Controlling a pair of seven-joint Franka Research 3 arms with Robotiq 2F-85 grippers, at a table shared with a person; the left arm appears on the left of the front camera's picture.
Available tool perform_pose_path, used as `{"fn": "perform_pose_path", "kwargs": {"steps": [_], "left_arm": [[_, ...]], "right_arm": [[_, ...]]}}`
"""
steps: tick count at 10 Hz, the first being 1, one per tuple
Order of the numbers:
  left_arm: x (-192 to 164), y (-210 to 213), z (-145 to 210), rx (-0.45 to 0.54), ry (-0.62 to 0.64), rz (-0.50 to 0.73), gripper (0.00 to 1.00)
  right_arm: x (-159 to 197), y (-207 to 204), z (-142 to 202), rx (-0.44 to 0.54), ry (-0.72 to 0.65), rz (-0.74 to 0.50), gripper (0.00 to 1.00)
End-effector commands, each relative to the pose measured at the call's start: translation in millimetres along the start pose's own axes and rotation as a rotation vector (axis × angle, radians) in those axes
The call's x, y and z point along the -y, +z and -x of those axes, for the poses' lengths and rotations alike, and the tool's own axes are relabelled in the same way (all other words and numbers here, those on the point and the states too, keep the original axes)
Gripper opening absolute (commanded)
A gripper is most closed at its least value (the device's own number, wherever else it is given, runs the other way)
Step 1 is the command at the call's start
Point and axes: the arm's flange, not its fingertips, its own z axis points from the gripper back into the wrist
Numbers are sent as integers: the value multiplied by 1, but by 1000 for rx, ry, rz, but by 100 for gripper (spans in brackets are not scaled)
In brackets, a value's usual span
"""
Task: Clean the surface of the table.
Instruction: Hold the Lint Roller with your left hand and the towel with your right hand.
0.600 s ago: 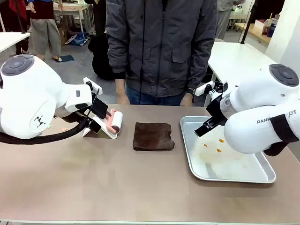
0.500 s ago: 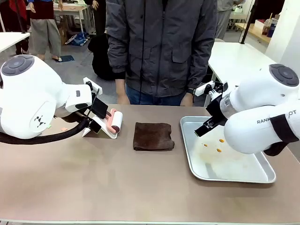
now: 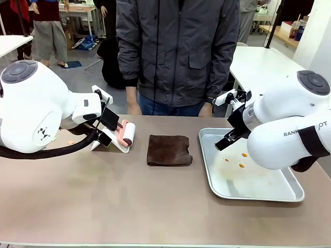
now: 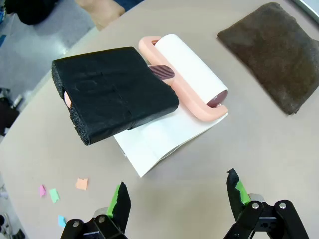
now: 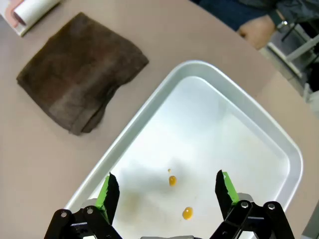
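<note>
My left gripper (image 4: 175,193) hangs with its green-padded fingers spread wide and nothing between them, just above the large beige-brown matte table (image 4: 279,149), which stretches across the whole width in front of me. Just beyond those fingers lies a pink-framed lint roller with a white paper roll (image 4: 187,64), resting on a white sheet (image 4: 164,144). Its handle end is swallowed by a black foam-like block (image 4: 114,92), so I cannot tell how the handle is shaped under it. A few small coloured paper scraps (image 4: 81,183) lie on the tabletop near my left fingertips. A folded dark brown cloth (image 3: 169,150) sits near the middle of the table, between the roller and a silver metal tray (image 5: 229,129). My right gripper (image 5: 166,186) hovers over that tray, jaws equally wide and empty. In the front view my own right arm covers the tray's right side. Small orange specks (image 5: 172,180) dot the tray floor, and they are too small for me to say what they are. A person in a dark grey jacket (image 3: 178,51) stands at the far edge, cut off at the top, hands low by the table rim.
</note>
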Motion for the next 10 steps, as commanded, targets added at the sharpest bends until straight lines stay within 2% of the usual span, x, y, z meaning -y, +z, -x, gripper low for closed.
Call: {"fn": "perform_pose_path", "kwargs": {"steps": [1, 10], "left_arm": [[0, 0, 0, 0, -1, 0, 100], [0, 0, 0, 0, 0, 0, 100]], "right_arm": [[0, 0, 0, 0, -1, 0, 100], [0, 0, 0, 0, 0, 0, 100]]}}
